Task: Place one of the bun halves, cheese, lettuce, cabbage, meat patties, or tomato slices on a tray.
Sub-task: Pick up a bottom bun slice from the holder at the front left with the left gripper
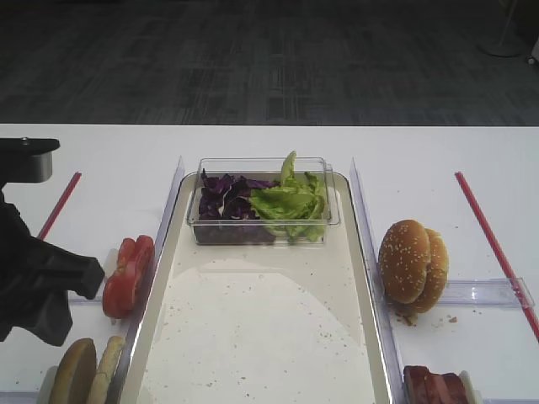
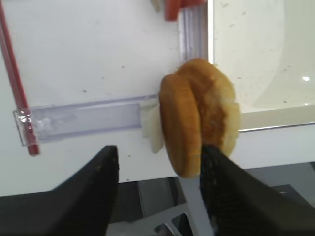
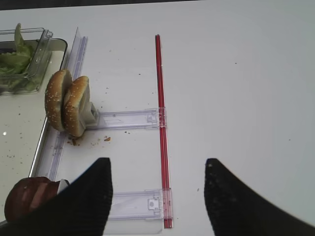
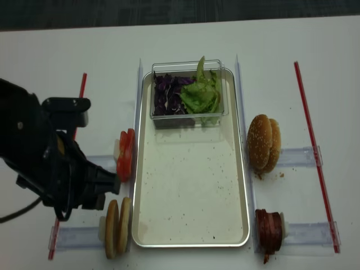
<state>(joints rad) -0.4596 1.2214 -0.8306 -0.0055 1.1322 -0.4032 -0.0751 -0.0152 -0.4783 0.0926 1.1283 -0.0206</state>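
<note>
Tan bun halves (image 2: 197,118) stand on edge at the tray rim (image 2: 275,123), left pincer (image 2: 160,189) spread.

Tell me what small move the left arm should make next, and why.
Probably ease the left gripper right, toward the tray, and slightly back until its open jaws straddle the bun halves, then close. In the left wrist view the buns stand on edge just to the right, one finger already beside them, nothing held, and the tray floor is bare.

One high camera looks across the white worktop (image 1: 253,143) from the near side. Another looks straight down. Both show the big silver-rimmed tray (image 4: 136,169). Each wrist camera looks down close past its own black fingers (image 2: 93,196).
</note>
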